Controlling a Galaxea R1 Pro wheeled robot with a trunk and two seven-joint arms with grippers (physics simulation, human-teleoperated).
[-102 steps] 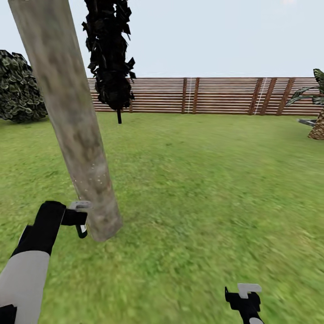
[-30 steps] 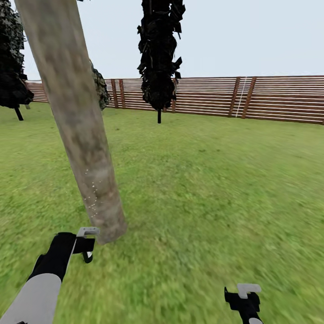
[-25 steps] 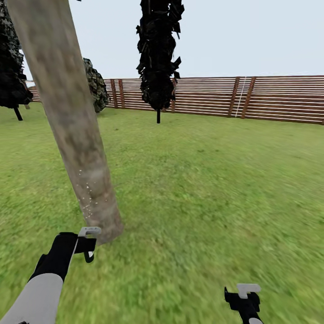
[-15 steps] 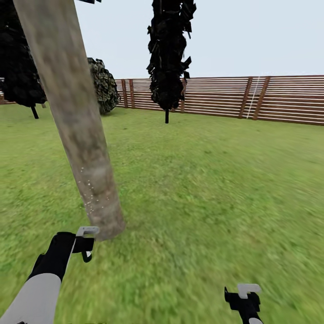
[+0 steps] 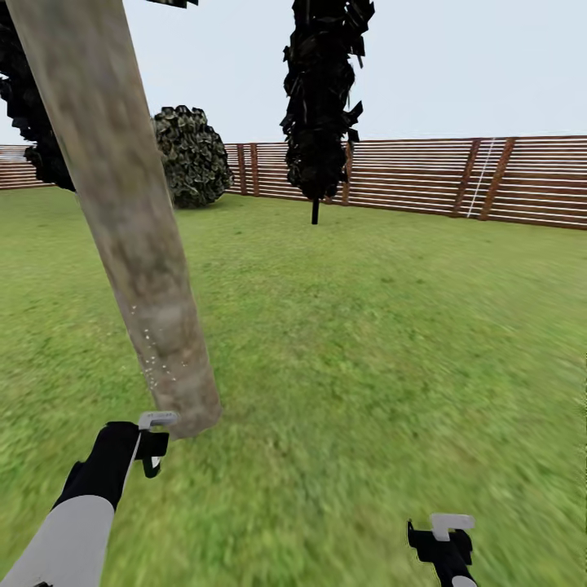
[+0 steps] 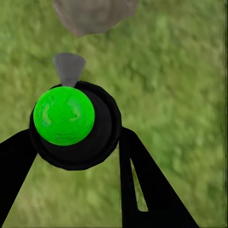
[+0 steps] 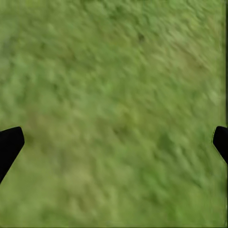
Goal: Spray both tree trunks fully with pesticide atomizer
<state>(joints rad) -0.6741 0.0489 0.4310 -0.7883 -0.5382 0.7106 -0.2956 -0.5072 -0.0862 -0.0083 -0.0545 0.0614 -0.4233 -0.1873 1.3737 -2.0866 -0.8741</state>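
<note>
A thick beige-grey tree trunk leans across the left of the head view and meets the lawn at its base. Small white specks dot its lower part. My left gripper sits just in front of the base, shut on the pesticide atomizer. In the left wrist view the atomizer is a black body with a bright green cap and a grey nozzle, held between my black fingers and pointing at the trunk's foot. My right gripper hangs open over grass.
Green lawn stretches to a brown slat fence. A near-black columnar conifer stands before the fence. A round dark shrub stands at the back left, and another dark conifer shows behind the trunk.
The head view has swung, so the fence and conifer sit further right and the round shrub is in full view. The left gripper with the atomizer stays at the trunk's base; the right has not moved.
</note>
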